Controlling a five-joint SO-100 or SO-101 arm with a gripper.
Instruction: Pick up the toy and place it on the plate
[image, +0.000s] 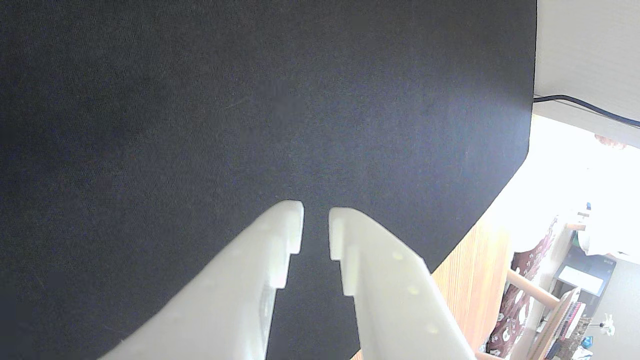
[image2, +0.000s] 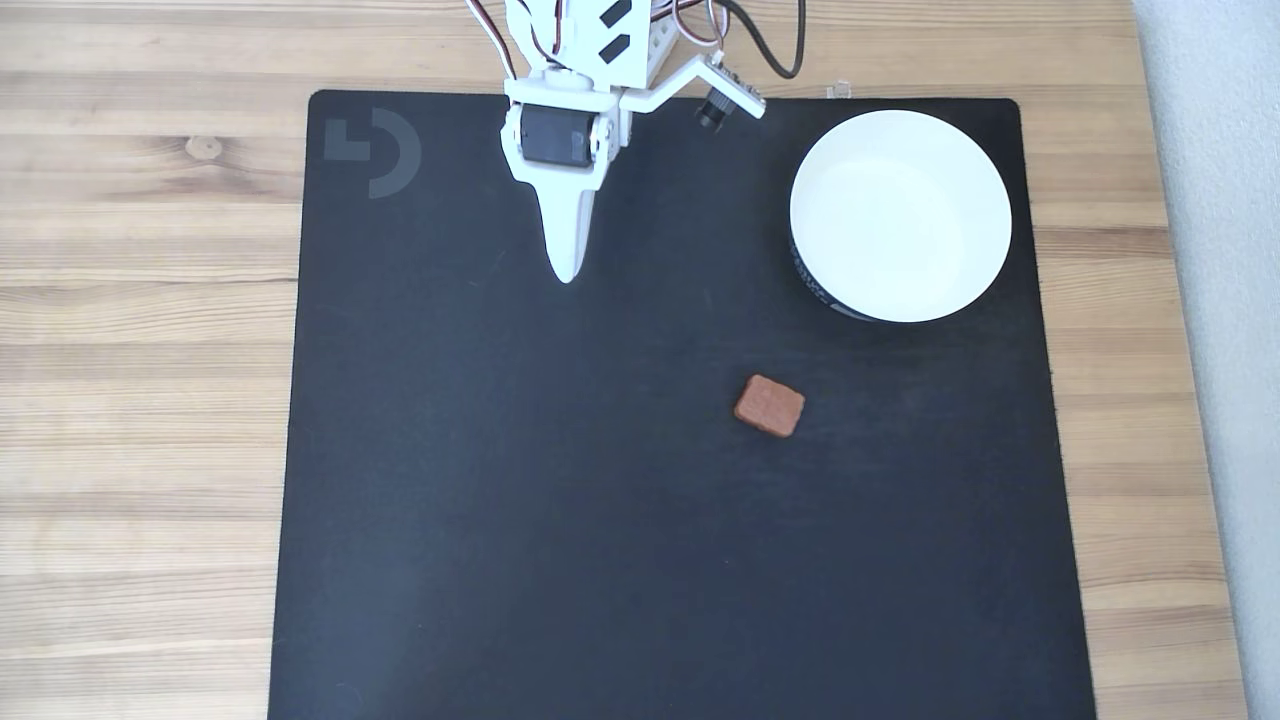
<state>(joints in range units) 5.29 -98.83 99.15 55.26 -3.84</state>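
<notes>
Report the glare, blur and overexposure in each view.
Wrist view: window area at right blown out white; hand soft and bright against the mat. Fixed view: even light, sharp; plate nearly washed out inside; toy crisp, faint shadow.

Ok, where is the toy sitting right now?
In the fixed view the toy lies flat on the black mat, right of centre, just below and left of the plate, apart from it and from the gripper.
</notes>
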